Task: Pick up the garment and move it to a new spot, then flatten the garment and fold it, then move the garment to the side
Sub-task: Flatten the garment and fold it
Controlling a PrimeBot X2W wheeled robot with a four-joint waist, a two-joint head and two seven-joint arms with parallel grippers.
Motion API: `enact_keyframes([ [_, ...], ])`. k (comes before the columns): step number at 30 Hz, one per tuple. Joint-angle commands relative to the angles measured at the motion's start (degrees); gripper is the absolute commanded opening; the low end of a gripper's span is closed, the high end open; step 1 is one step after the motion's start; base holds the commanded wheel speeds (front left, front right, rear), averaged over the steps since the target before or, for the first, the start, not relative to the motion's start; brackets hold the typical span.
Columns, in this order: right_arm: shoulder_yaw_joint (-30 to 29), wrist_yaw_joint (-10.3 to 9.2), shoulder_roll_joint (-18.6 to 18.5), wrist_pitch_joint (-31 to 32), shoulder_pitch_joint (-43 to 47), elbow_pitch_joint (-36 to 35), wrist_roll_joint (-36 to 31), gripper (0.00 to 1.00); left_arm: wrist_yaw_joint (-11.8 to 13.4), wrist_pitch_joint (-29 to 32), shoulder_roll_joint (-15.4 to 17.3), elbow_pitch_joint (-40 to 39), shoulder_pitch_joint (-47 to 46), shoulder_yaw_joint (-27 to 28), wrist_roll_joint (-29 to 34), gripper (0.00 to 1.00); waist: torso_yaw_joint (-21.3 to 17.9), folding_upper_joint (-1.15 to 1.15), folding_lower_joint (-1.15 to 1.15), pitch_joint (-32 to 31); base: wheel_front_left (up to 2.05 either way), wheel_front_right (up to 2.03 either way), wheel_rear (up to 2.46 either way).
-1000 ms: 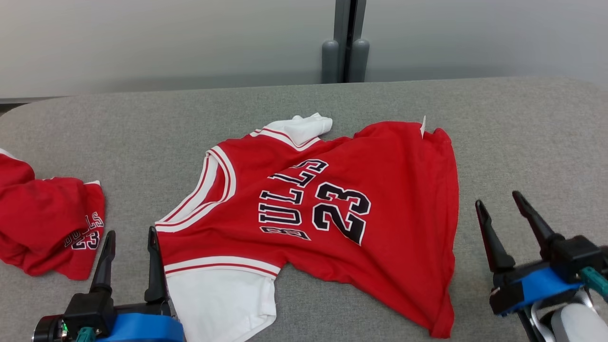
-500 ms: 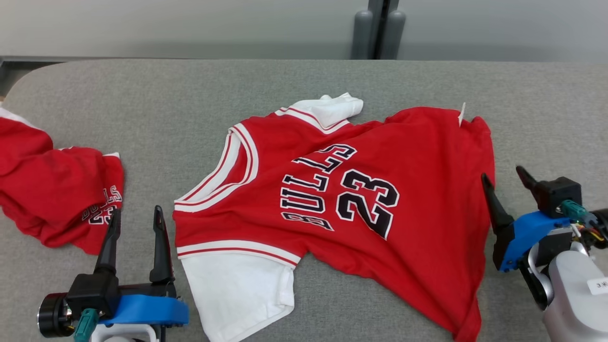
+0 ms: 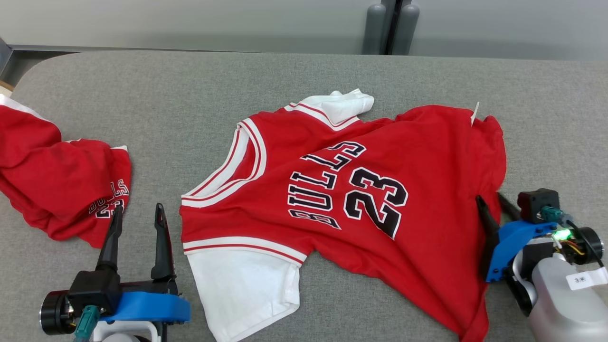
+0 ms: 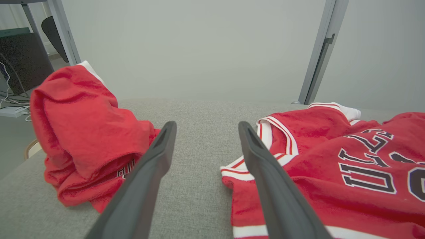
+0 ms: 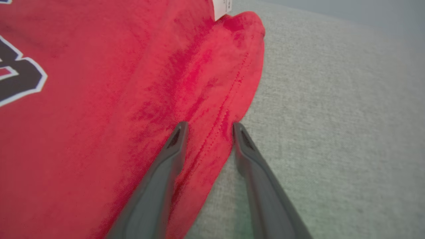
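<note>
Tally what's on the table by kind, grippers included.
Red garments: 2 (spread jersey, crumpled garment)
Grippers: 2 (left gripper, right gripper)
Total: 4

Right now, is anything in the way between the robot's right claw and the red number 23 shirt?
No, nothing visible is in the way. The right gripper is at the red jersey: its open fingers straddle the hem, one over the cloth, the other at the edge, over the grey table.

Grey fabric tabletop [image 3: 142, 95]; pale wall [image 3: 190, 23] behind; grey upright post [image 3: 389, 28]; dark box [image 4: 23, 56] far left.
</note>
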Motion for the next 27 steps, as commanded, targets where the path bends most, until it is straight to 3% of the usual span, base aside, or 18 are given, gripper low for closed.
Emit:
enact_keyframes([
  [1,0.99,0.15,0.80,0.14,-0.21,1.51,0.46,0.00,0.08,0.00,0.03,0.02,-0.83,-0.13,-0.25,1.00,-0.04,0.00,0.00,-0.09,0.00,0.00,0.00],
  [18,-0.46,0.10,-5.97,-6.14,-19.44,3.97,2.81,0.00,-0.58,0.01,0.02,0.66,-2.89,-1.65,-0.61,1.00,4.02,0.00,0.00,1.33,0.00,0.00,0.00],
  [26,-0.47,0.09,-6.07,-6.78,-25.20,8.83,1.83,0.00,-0.10,0.00,0.03,0.49,-3.27,-2.36,-1.29,1.00,5.66,0.00,0.00,2.34,0.00,0.00,0.00],
  [27,-0.66,0.09,-5.72,-6.83,-25.18,9.33,1.70,0.22,-0.09,0.01,0.02,0.43,-3.28,-2.30,-1.31,1.00,5.62,0.00,0.00,2.42,0.00,0.00,0.00],
])
